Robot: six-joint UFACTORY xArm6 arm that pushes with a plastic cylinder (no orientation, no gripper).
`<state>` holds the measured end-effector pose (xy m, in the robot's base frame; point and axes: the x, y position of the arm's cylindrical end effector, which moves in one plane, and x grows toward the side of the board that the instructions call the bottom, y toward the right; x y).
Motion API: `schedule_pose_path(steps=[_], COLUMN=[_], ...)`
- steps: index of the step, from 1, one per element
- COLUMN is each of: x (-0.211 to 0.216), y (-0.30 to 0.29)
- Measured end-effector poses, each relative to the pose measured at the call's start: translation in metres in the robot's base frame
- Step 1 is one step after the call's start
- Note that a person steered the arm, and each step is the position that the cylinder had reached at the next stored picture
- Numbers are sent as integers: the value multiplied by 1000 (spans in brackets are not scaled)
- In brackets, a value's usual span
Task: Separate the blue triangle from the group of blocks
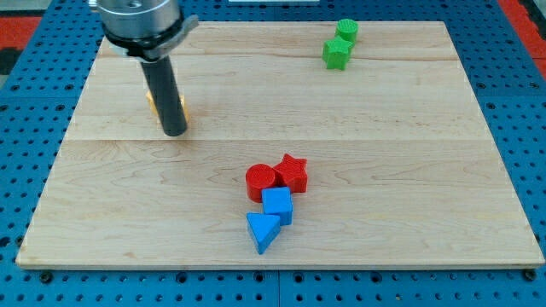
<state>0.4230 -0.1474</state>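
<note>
No lettering, label, brand, number or sign could be read anywhere in the camera view. The wooden board point(281, 102) carried only its grain, the blue pegboard point(512, 85) around it only rows of holes, and the coloured blocks showed plain faces.
</note>
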Motion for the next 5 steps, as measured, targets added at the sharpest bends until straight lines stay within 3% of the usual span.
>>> schedule_pose_path(steps=[1, 2, 3, 4, 5], x=[-1, 0, 40, 139, 194], y=[39, 138, 231, 269, 236])
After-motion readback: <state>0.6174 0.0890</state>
